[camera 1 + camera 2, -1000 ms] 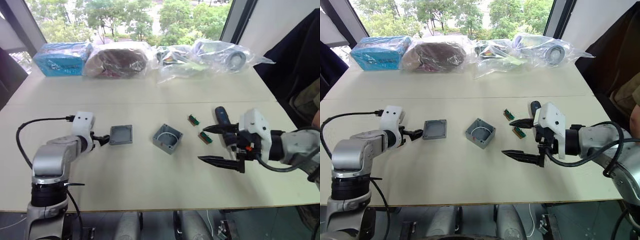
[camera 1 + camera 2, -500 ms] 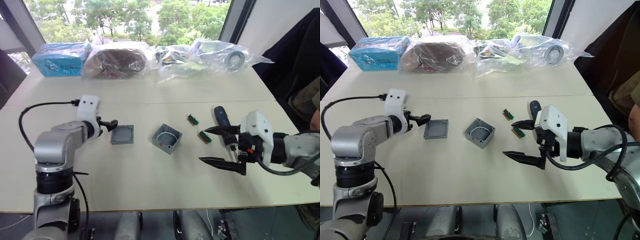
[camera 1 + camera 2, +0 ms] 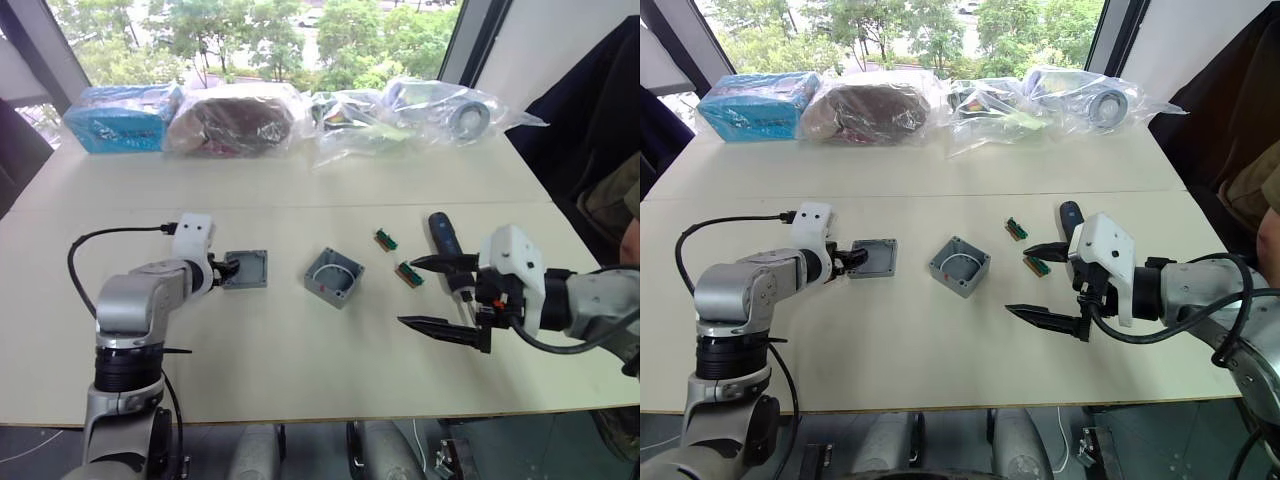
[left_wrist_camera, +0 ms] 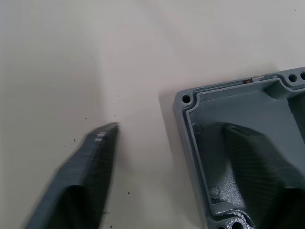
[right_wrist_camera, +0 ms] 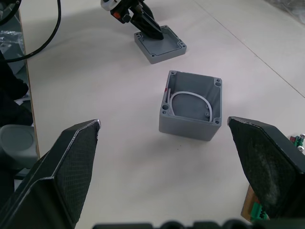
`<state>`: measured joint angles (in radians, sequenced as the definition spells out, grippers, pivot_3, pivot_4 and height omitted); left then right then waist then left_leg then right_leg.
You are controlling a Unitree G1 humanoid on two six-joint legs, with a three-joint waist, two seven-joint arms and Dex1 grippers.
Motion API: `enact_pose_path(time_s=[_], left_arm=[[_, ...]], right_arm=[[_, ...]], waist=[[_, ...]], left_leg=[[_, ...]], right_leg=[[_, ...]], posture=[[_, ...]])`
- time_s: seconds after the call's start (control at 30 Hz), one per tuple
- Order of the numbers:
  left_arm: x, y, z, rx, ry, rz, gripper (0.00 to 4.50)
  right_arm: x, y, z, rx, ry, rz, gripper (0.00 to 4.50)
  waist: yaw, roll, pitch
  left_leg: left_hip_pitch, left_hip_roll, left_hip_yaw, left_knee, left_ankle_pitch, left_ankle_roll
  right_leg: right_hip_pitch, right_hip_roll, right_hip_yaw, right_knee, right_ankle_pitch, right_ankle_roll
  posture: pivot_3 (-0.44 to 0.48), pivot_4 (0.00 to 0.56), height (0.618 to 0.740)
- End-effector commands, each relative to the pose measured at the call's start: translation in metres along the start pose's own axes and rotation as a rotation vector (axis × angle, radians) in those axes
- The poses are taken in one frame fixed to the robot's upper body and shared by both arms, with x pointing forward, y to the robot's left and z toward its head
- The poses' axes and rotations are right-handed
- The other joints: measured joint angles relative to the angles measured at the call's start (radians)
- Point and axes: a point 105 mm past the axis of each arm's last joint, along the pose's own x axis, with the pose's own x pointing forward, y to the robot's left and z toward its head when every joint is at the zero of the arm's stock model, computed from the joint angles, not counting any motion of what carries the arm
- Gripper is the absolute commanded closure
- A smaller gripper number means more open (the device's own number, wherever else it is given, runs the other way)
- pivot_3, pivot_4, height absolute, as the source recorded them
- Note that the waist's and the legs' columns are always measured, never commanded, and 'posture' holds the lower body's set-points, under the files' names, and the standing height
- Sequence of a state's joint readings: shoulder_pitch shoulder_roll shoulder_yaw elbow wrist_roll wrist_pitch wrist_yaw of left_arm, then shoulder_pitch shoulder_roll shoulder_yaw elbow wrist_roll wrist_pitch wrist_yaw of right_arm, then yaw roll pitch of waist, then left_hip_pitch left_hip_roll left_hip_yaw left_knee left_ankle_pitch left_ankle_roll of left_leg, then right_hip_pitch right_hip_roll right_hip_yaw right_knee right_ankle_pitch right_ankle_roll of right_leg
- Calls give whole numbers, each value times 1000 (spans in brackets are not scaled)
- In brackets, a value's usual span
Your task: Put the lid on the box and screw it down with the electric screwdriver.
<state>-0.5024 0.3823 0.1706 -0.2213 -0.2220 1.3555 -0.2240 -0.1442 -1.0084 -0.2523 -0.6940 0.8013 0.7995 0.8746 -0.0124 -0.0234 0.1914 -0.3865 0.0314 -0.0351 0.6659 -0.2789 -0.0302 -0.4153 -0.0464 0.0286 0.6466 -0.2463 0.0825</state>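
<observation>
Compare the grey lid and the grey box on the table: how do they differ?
The lid is shallow and flat; the box is deeper. The box holds a white ring; the lid's hollow has none. The left hand straddles the lid's edge; the box stands untouched. Both are square, grey, open side up, with corner holes.

From my right wrist camera, the box (image 5: 191,106) sits upright on the pale table (image 5: 109,90), open side up, with a white ring curving inside it and screw holes visible at its corners. My right gripper (image 5: 174,167) is spread wide, one black finger on each side of the view, and the box lies beyond the gap between them, touching neither. Farther off, the lid (image 5: 160,44) rests flat on the table, well apart from the box. My left gripper (image 5: 148,27) is at the lid, one dark finger lying over its edge. A small green connector (image 5: 257,210) lies beside one of my right fingers.
</observation>
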Motion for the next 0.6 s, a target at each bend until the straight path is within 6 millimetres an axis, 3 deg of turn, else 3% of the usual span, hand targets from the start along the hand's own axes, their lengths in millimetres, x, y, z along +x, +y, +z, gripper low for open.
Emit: enact_pose_path(time_s=[0.03, 0.17, 0.27, 0.37, 0.5, 0.6], left_arm=[[3, 7, -12, -19, 40, 23, 2755], [0, 7, -11, -31, 42, 15, 4430], [-3, 9, -5, -46, 28, 18, 4430], [-5, 2, 15, -65, -52, -15, 4430], [-16, -30, 61, -76, -293, -183, 4430], [-30, -56, 83, -20, -454, -327, 4430]], right_arm=[[-4, 1, 8, -50, -5, -15, 0], [-5, 0, 8, -47, -4, -18, 0], [-5, 0, 6, -29, -5, -21, 0], [-3, -2, 4, 29, -15, -29, 0], [4, -10, 4, 172, -46, -62, 0], [16, -19, 7, 306, -85, -83, 0]], waist=[[0, 0, 0], [-3, 0, 0], [-4, 0, 0], [-3, 0, 0], [2, -1, 1], [4, -2, 1]], left_leg=[[0, 0, 0, 0, 0, 0], [2, 0, 0, 0, 0, 0], [3, 0, 0, 0, 0, 0], [3, 0, 0, 0, 0, 0], [2, 0, 0, 0, 0, 0], [-1, 0, 0, 0, 1, -1]], right_leg=[[0, 0, 0, 0, 0, -1], [2, 0, 0, 0, -1, -2], [2, 0, 0, 0, -1, -2], [2, 0, 0, 0, -1, -2], [2, 0, 0, 0, -1, -2], [1, 0, 0, -2, 0, -4]], posture=[[0, 150, 740], [0, 150, 740], [0, 150, 740], [0, 150, 740], [0, 150, 740], [0, 150, 740]])
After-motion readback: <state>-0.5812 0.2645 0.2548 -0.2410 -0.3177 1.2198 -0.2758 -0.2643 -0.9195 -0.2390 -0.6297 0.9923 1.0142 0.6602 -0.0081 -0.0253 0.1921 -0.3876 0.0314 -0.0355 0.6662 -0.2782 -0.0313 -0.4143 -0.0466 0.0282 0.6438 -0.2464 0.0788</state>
